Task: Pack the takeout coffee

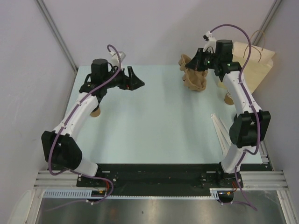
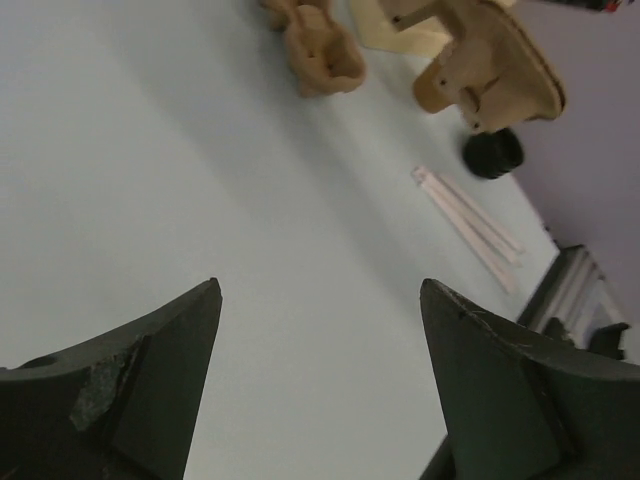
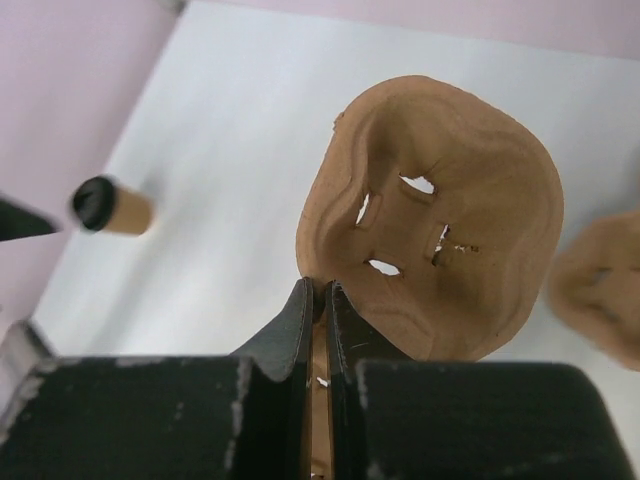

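A brown takeout coffee cup (image 1: 95,112) stands at the left, partly under my left arm. In the right wrist view this cup (image 3: 112,208) shows a black lid. A second brown cup (image 1: 228,98) stands at the right beneath my right arm; its black lid (image 2: 492,153) shows in the left wrist view. My left gripper (image 1: 135,78) (image 2: 320,285) hangs open over bare table, holding nothing. My right gripper (image 1: 199,63) (image 3: 322,290) is shut on the rim of a brown pulp cup carrier (image 3: 440,250) (image 1: 187,61), lifted off the table.
More pulp carrier (image 1: 196,83) (image 2: 320,50) sits on the table below the held one. A tan paper bag (image 1: 256,65) with handles stands at the back right corner. White wrapped straws (image 1: 218,128) (image 2: 470,225) lie near the right edge.
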Robot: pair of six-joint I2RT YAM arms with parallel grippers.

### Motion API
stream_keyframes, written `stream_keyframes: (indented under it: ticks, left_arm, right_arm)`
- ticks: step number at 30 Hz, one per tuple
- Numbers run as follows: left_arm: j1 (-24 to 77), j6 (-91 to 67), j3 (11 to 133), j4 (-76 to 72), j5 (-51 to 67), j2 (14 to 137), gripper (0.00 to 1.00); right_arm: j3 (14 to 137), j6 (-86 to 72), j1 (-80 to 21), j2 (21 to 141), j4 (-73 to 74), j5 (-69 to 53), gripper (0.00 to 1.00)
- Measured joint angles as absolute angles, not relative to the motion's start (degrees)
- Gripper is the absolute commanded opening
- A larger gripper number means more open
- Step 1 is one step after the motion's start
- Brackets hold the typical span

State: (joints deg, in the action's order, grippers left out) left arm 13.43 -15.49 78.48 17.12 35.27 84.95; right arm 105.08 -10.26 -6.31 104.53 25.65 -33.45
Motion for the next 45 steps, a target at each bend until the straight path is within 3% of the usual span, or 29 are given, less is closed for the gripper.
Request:
stream_keyframes:
  ticks: [8, 13, 17, 45]
  left_arm:
    - [21.5, -27.7, 77.7, 6.1, 38.3, 88.8, 0.76]
    - [27.2, -31.3, 77.6, 3.1, 38.6, 88.8, 0.63]
    - [29.8, -35.1, 76.7, 0.0, 39.2, 88.9, 0.58]
    - [30.9, -46.8, 73.8, -7.9, 40.4, 92.1, 0.32]
  right_arm:
    - [91.8, -16.4, -12.3, 95.2, 23.6, -38.4, 0.0]
    - [87.2, -18.4, -14.2, 93.1, 22.2, -36.8, 0.0]
    - [85.7, -19.5, -15.3, 91.7, 20.8, -35.3, 0.0]
    - [83.8, -21.0, -19.1, 88.7, 17.2, -32.6, 0.0]
